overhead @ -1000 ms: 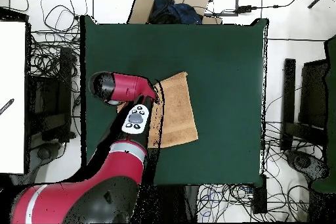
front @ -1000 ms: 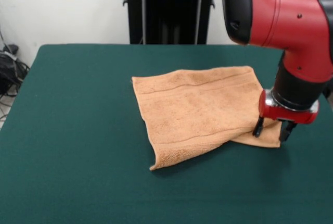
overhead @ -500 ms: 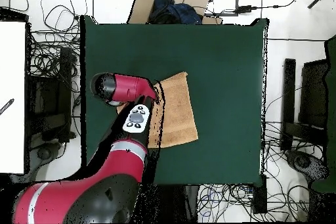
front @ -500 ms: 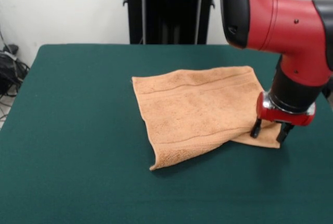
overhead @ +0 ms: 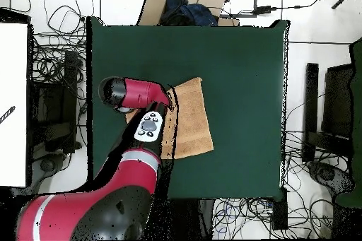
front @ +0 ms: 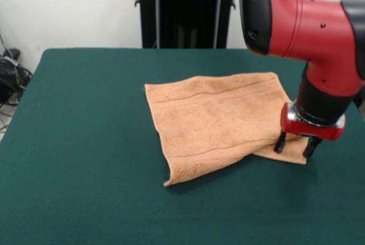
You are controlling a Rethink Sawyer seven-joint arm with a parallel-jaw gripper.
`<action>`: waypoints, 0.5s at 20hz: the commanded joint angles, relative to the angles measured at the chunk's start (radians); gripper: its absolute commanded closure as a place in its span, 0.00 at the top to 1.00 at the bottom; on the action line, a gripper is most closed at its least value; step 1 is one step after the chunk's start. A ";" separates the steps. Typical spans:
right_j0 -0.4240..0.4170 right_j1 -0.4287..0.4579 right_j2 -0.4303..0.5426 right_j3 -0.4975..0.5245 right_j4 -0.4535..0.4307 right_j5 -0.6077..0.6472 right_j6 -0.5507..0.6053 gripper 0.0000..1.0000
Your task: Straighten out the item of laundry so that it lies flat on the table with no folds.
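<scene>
While the towel (front: 219,121) lay just as it had a second earlier, right of the middle of the green table (front: 80,142), the hand had only dipped slightly. It stayed over the cloth's right-hand corner. Nothing in the cloth itself had shifted. To my eye the robot was still lining up its grasp, and no straightening had begun.

The towel was plainly not flat. Its upper layer was doubled over, with a thick rolled edge running along the near left side down to a raised near corner. A single lower layer poked out as a small flap at the near right.

The hand stood over that flap with its two dark fingers (front: 279,142) spread apart. They pointed down and straddled the corner, tips at or just above the cloth; whether they actually touched it I could not tell. It gripped nothing.

From above, the arm covered the hand and that side of the towel (overhead: 192,116), so nothing further could be made out there.
</scene>
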 commanded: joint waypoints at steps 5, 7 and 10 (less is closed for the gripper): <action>-0.034 0.090 0.104 0.021 -0.019 -0.091 0.141 1.00; -0.031 0.090 0.100 0.022 -0.020 -0.091 0.145 1.00; -0.025 0.088 0.094 0.027 -0.018 -0.092 0.155 1.00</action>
